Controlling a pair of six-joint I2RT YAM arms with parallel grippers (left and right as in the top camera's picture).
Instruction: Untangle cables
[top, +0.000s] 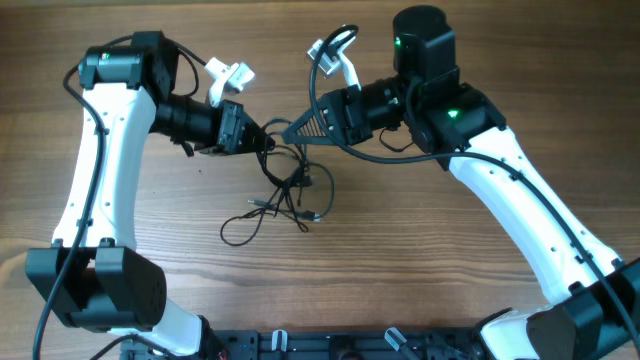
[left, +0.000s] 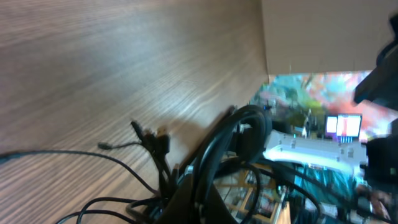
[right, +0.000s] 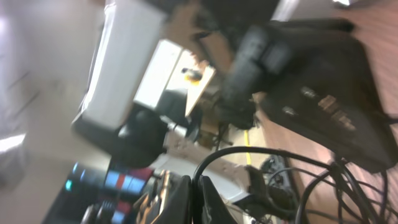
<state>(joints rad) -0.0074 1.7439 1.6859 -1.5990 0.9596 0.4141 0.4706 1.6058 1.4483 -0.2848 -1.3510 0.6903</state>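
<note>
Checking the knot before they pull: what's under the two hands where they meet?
The cables rise from their tangle to the left hand and right hand, over wooden table. The hands cover the grip points themselves.

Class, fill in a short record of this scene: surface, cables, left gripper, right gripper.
surface: wooden table
cables: thin, black, tangled in one bunch at mid-table, with loose loops hanging in the air
left gripper: shut, at the top of the bunch; grip unclear
right gripper: shut on the cables, tip to tip with the left gripper
</note>
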